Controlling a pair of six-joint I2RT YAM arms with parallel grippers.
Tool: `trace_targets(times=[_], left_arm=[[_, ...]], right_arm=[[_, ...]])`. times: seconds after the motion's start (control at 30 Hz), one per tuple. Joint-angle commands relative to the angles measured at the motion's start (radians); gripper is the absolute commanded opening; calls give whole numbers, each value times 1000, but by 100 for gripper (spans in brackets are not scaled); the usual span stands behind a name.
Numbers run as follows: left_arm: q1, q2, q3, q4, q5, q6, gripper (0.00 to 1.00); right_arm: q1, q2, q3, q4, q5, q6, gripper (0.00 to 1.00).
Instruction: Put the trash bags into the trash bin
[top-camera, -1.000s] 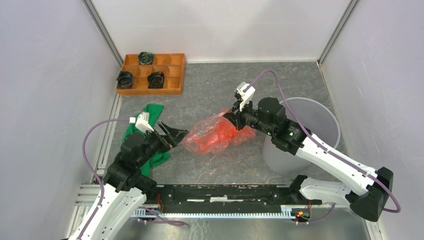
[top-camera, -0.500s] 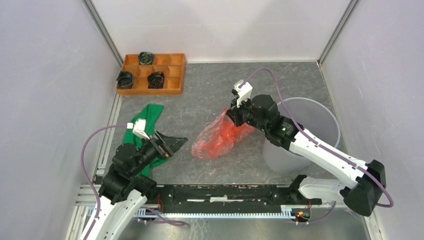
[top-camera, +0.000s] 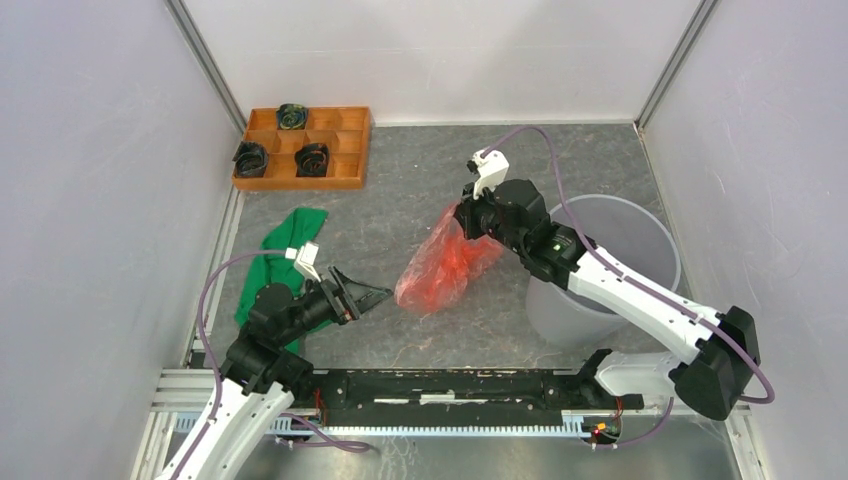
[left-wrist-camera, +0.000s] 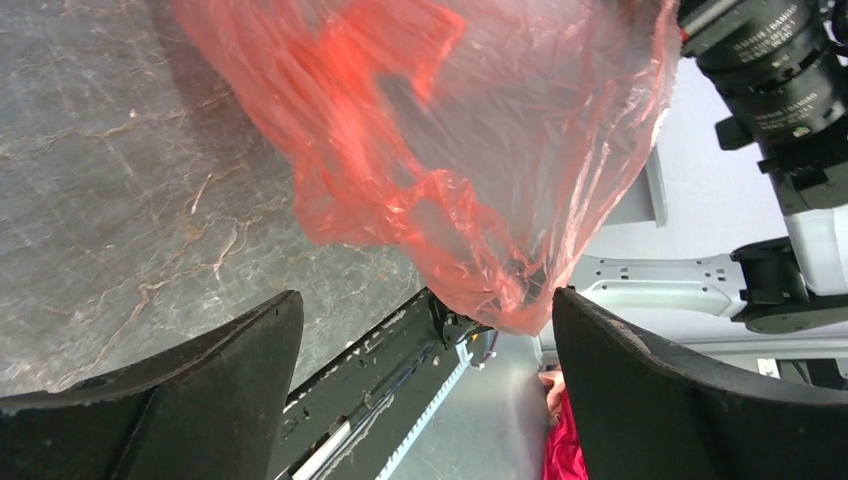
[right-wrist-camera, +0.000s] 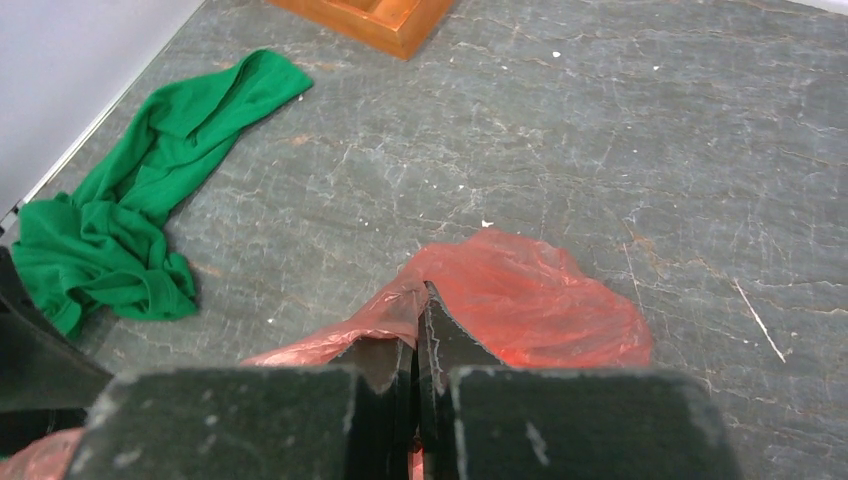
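Note:
The thin red-orange trash bag (top-camera: 444, 262) hangs from my right gripper (top-camera: 462, 213), which is shut on its upper edge; the lower part hangs above the grey floor. In the right wrist view the shut fingers pinch the bag (right-wrist-camera: 520, 300) at the gripper (right-wrist-camera: 420, 305). The pale grey bin (top-camera: 640, 250) stands just right of the right arm. My left gripper (top-camera: 372, 296) is open and empty, a little left of the bag; in the left wrist view the bag (left-wrist-camera: 450, 150) hangs beyond the wide-apart fingers (left-wrist-camera: 230, 370).
A green cloth (top-camera: 285, 250) lies on the floor at the left, also in the right wrist view (right-wrist-camera: 130, 220). A brown compartmented wooden tray (top-camera: 345, 172) holding black rolls sits at the back left. White walls enclose the floor.
My right gripper has lowered the bag's top slightly and moved it back. My left gripper has drawn back toward the near edge and stays open.

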Motion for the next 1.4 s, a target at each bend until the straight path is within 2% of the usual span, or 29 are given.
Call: trace_targets(times=[0.0, 0.13, 0.2, 0.3, 0.4, 0.47, 0.67, 0.8, 0.93, 1.03, 1.2, 1.37], left_arm=[[-2, 14, -2, 115, 63, -10, 100], [-2, 50, 29, 146, 86, 58, 100], [-2, 64, 68, 106, 50, 117, 100], [-3, 90, 131, -10, -100, 184, 100], [-2, 93, 169, -123, -313, 178, 100], [-2, 77, 162, -121, -379, 159, 100], [-3, 48, 47, 122, -269, 56, 100], [-2, 168, 1, 224, -180, 48, 100], [-2, 298, -3, 256, -173, 53, 100], [-3, 360, 4, 293, -193, 43, 92], [-2, 428, 40, 306, -292, 28, 71], [-3, 502, 40, 373, -279, 12, 62]], right_arm=[[-5, 35, 65, 64, 76, 50, 0], [-7, 110, 117, 64, 112, 44, 0], [-8, 150, 153, 52, 136, 41, 0], [-10, 200, 186, 52, 151, 40, 0], [-17, 237, 213, 53, 164, 32, 0], [-19, 257, 227, 51, 176, 26, 0], [-32, 296, 253, 47, 190, 18, 0], [-32, 290, 254, 51, 177, 19, 0], [-32, 273, 240, 55, 129, 26, 0], [-33, 248, 217, 48, 110, 29, 0], [-32, 179, 142, 56, 60, 27, 0], [-32, 122, 82, 26, 42, 0, 0]])
